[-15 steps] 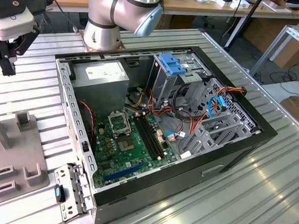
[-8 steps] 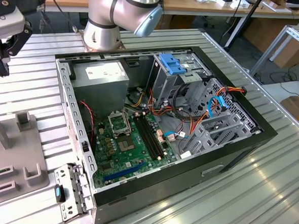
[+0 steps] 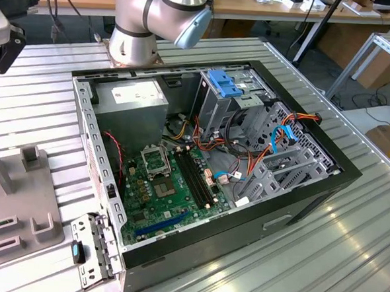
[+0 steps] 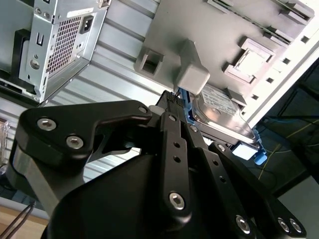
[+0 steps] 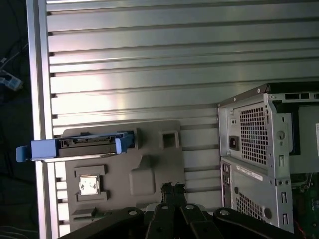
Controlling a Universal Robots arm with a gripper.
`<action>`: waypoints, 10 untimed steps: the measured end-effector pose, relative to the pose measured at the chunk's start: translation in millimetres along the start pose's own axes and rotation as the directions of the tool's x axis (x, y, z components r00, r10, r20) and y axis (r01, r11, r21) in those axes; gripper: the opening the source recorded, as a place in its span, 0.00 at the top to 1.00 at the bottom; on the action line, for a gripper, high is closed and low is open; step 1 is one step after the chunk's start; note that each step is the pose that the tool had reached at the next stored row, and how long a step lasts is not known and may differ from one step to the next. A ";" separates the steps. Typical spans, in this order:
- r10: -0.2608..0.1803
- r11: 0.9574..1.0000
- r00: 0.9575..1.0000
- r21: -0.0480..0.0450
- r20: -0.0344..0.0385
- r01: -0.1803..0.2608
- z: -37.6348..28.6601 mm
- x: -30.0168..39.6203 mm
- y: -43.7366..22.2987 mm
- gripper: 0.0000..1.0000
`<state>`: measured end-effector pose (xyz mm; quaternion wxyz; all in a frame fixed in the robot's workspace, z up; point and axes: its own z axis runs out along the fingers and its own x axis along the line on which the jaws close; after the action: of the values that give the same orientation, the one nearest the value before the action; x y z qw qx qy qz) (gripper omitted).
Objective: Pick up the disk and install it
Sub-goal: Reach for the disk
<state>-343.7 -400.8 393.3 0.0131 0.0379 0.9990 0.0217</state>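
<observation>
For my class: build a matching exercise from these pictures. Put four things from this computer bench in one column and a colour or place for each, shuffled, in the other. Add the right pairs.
Things
1. disk
2. circuit board
3. bracket
4. power supply box

Descriptions
A. green, lying in the bottom of the open case
B. grey with a white sticker, in the case corner nearest the arm's base
C. blue-railed, on the grey stand outside the case
D. blue, on top of the drive cage

Pairs: 1-C, 2-A, 3-D, 4-B

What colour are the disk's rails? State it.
Blue rails on the disk, clearest in first wrist view.
</observation>
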 end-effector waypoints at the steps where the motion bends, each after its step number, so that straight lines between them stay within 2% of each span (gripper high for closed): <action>1: 0.000 1.000 1.000 0.000 0.000 0.000 -0.1 3.1 -0.2 0.89; 5: 0.000 1.000 1.000 0.000 0.000 0.000 -0.3 11.3 -0.9 0.89; 10: 0.000 1.000 1.000 0.000 0.000 0.000 -0.3 11.6 -0.9 0.89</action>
<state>-355.3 -400.8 393.3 0.0131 0.0379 0.9990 0.0217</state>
